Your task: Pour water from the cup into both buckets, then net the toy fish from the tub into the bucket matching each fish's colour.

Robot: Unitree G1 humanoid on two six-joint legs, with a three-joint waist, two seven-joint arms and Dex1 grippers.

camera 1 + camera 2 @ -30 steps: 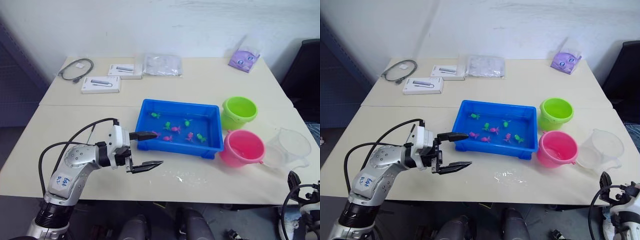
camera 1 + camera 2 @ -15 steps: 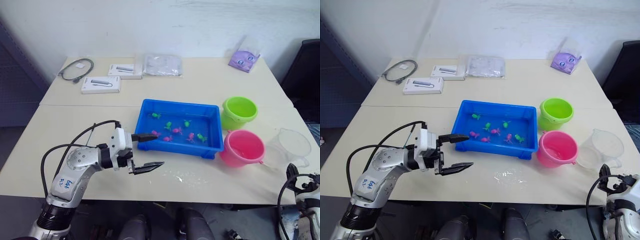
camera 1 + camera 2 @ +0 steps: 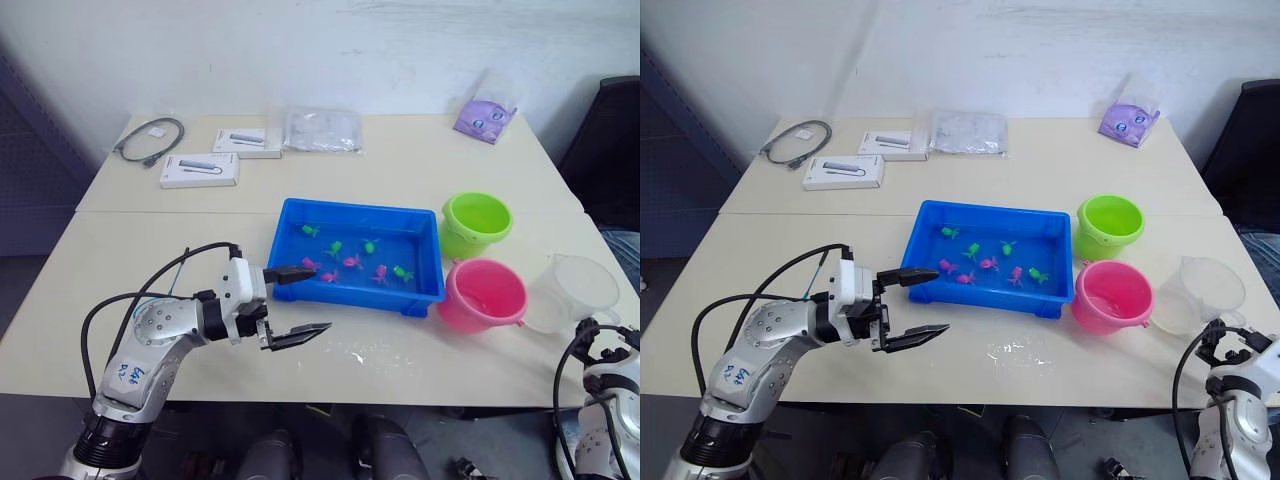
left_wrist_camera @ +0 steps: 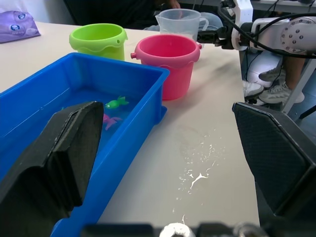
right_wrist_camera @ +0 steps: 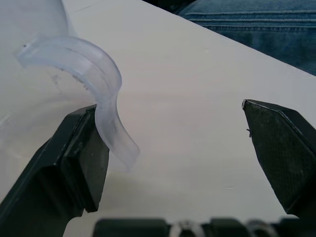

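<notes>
The blue tub (image 3: 350, 210) sits mid-table with water and several small green (image 3: 334, 248) and pink (image 3: 352, 262) toy fish. To its right stand the lime green bucket (image 3: 477, 225) and, nearer, the pink bucket (image 3: 483, 295). The clear cup (image 3: 580, 290) stands right of the pink bucket by the table's right edge. My left gripper (image 3: 320, 297) is open and empty over the table at the tub's near left corner. My right gripper (image 5: 177, 158) is open at the near right, and the cup's handle (image 5: 98, 98) lies against the inside of one finger (image 5: 74, 163).
At the back left lie two white boxes (image 3: 199, 170), a grey cable (image 3: 150, 138) and a clear bag (image 3: 322, 128); a purple pouch (image 3: 482, 118) lies back right. Water drops (image 3: 375, 352) spot the table before the tub. A person's jeans (image 5: 256, 24) show past the table's right edge.
My right gripper has come up to the table's right edge, closer to the cup. My left gripper has stayed in place.
</notes>
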